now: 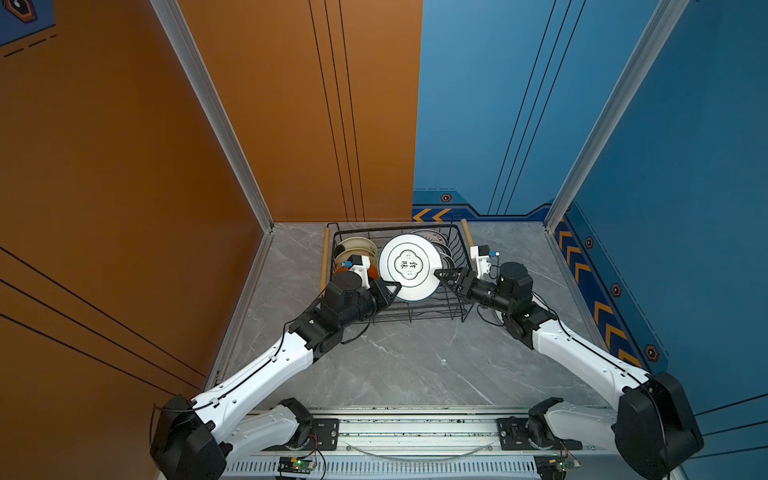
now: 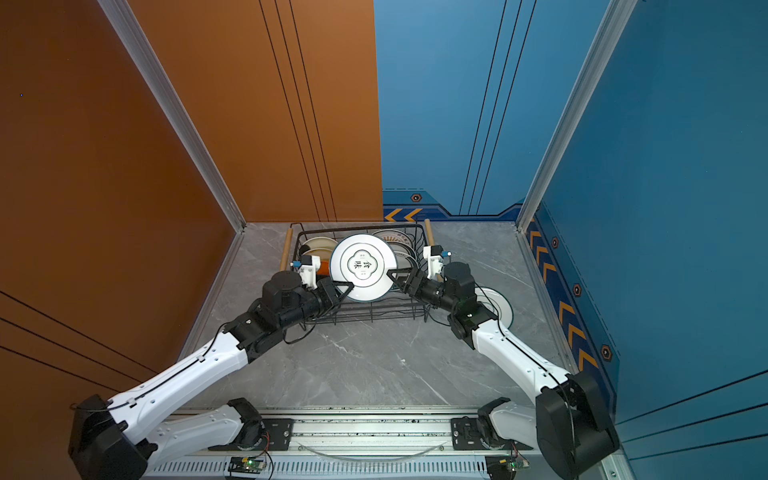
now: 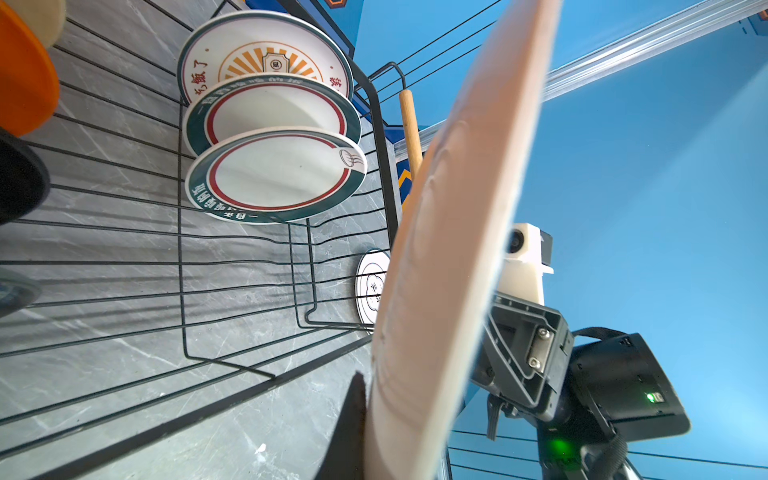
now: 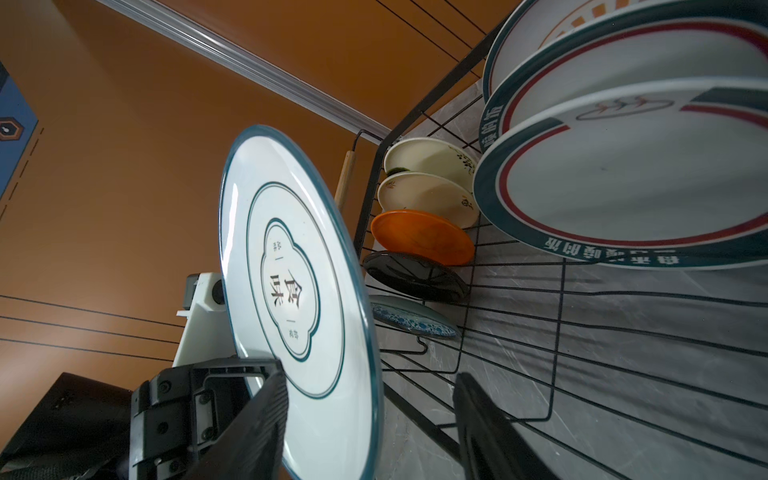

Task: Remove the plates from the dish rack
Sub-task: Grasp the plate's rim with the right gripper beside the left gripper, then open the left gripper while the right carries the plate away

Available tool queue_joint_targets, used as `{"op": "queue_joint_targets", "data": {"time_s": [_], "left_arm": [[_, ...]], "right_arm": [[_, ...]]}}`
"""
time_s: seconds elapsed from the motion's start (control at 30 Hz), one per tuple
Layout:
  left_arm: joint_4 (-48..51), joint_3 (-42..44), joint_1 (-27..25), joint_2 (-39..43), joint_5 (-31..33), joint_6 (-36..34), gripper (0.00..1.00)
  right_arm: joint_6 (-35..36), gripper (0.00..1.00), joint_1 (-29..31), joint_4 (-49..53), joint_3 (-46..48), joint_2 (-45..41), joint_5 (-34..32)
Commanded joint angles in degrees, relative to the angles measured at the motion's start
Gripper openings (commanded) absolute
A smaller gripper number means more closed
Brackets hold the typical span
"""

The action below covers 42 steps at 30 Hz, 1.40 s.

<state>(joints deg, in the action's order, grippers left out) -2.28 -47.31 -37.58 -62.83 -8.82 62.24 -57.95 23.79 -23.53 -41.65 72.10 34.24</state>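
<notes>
The left pincer [image 1: 394, 287] is clamped on the character plate [image 1: 409, 266] by its rim, holding it over the dish rack [image 1: 432, 311], seemingly for a handover. The right pincer [image 1: 441, 277] stands open astride the opposite rim; the right wrist view shows one finger [image 4: 482, 424] clear of it. A second plate [image 2: 500, 309] lies on the worktop [image 2: 374, 365] right of the rack, seen in a top view but not from the right wrist.

Plate [image 2: 503, 309] on the table [image 2: 374, 365], mostly out of sight beneath right arm [image 2: 515, 357]

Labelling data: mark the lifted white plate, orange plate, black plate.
lifted white plate [image 4: 286, 286]: right wrist view, printed centre.
orange plate [image 4: 422, 237]: right wrist view, face.
black plate [image 4: 415, 277]: right wrist view, face.
</notes>
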Motion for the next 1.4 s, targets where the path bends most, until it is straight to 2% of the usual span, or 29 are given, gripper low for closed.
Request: {"op": "queue_joint_targets", "data": {"time_s": [0.0,0.23,0.53,0.73,0.87,0.97,1.13,1.23,1.37], "left_arm": [[-5.6,-1.6,-0.9,-0.9,-1.4,0.5,0.04],[-7.2,-1.6,-1.2,-3.0,-1.7,0.8,0.08],[-9.7,-1.6,-0.4,-6.0,-3.1,2.3,0.17],[-11.1,-1.5,0.0,-7.2,-4.6,2.1,0.28],[-10.5,-1.4,0.3,-6.9,-5.1,0.8,0.42],[-5.3,-3.5,1.2,-6.6,-6.5,-2.3,0.6],[6.8,-8.9,2.5,-5.0,-6.9,-11.4,0.69],[14.7,-13.2,3.2,-4.8,-6.0,-18.0,0.73],[21.5,-17.8,3.7,-5.9,-3.9,-25.8,0.78]], "right_arm": [[-5.2,0.56,0.0,-11.4,0.5,2.9,4.1],[-11.0,0.39,0.0,-21.9,1.5,7.7,6.5],[-12.5,0.15,-0.2,-26.0,2.8,9.4,7.3],[-13.0,0.01,-0.8,-27.0,2.8,10.1,7.6],[-12.9,0.0,-2.0,-26.1,2.2,10.3,8.2],[-12.8,0.0,-3.8,-25.2,1.5,10.2,9.2],[-12.3,0.0,-9.1,-22.3,0.6,7.5,10.9],[-8.0,0.0,-13.0,-13.9,-0.9,3.6,10.9],[2.3,0.0,-18.4,4.6,-4.4,-3.5,8.6]]}}
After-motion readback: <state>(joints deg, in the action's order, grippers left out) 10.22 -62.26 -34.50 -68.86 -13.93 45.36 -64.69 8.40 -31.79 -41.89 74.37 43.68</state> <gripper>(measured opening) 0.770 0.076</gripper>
